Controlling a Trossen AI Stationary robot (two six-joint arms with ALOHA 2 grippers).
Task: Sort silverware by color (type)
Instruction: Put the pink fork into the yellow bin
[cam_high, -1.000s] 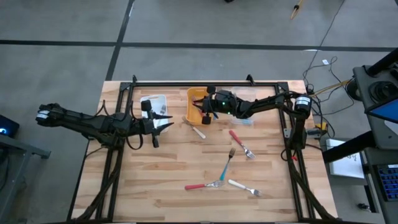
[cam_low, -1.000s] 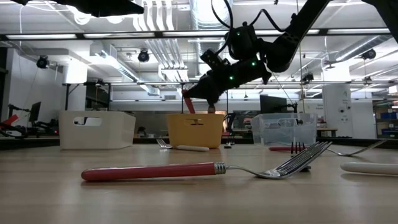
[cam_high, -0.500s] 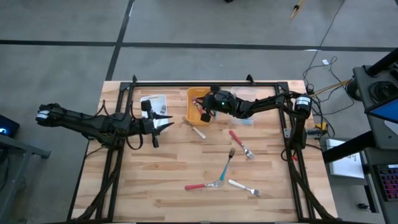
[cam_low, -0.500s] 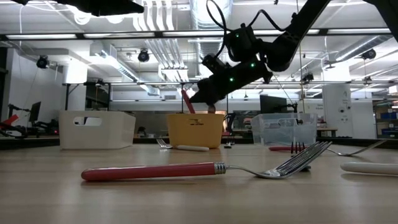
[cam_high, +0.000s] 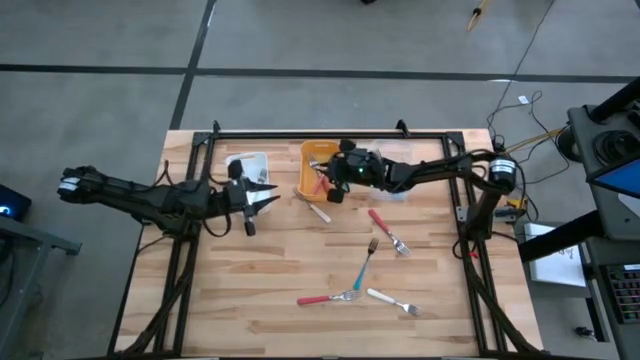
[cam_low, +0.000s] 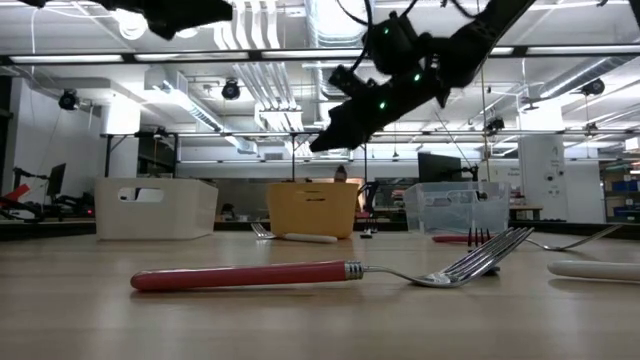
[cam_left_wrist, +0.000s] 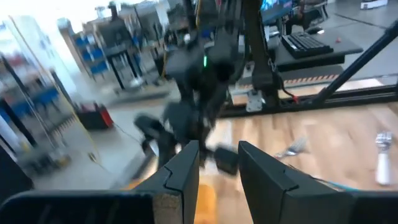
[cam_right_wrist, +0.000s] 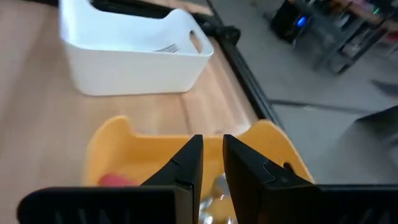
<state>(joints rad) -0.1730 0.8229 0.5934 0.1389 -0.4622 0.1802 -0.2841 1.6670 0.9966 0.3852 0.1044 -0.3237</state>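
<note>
My right gripper (cam_high: 324, 186) hovers over the orange bin (cam_high: 316, 168), clear of its rim in the low view; its fingers (cam_right_wrist: 186, 163) stand a little apart with nothing between them. In the bin lie a red handle (cam_right_wrist: 115, 180) and silver heads (cam_right_wrist: 217, 186). My left gripper (cam_high: 262, 197) is open and empty, held level beside the white bin (cam_high: 248, 165), which has a fork (cam_right_wrist: 166, 47) in it. Loose silverware lies flat on the table: a white-handled piece (cam_high: 318, 208), a red fork (cam_high: 388, 230), a teal fork (cam_high: 362, 265), another red fork (cam_high: 325, 298) and a white fork (cam_high: 392, 300).
A clear bin (cam_low: 460, 207) stands to the right of the orange bin, under my right arm. The three bins stand in a row along the table's far edge. A black frame rail (cam_high: 330, 133) runs behind them. The loose forks lie on the middle and near right of the table.
My right gripper has risen above the orange bin and drawn back a little toward the table's right. The red handle that stuck up out of the bin just under its fingertips no longer shows above the rim. My left gripper has rolled a little about its own axis, staying in place.
</note>
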